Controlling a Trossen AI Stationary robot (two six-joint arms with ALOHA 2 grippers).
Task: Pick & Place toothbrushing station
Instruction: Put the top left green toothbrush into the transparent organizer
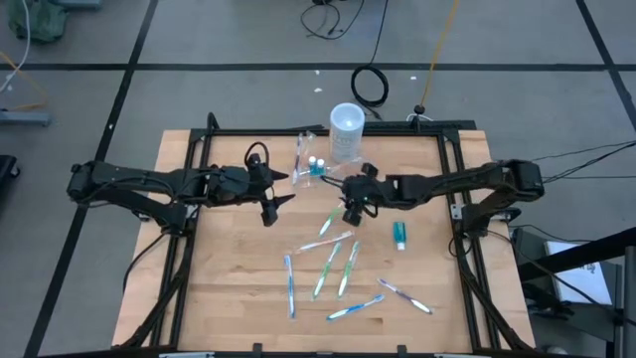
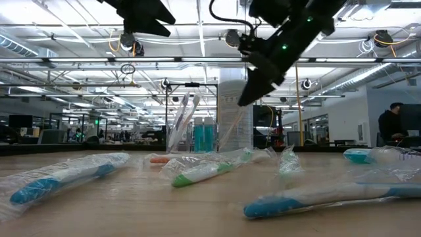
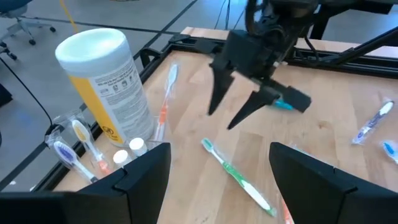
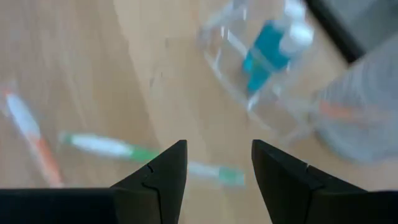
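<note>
Dark right pincer [image 1: 354, 210] agape, empty, airborne

Open lab hall, ceiling trusses [image 2: 197, 59], wooden table [image 1: 229, 288]

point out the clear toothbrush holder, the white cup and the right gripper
clear toothbrush holder [image 1: 309, 169]: high view, on its clear plastic body
white cup [image 1: 346, 131]: high view, on its side wall
right gripper [image 1: 351, 211]: high view, midway between its open jaws
</note>
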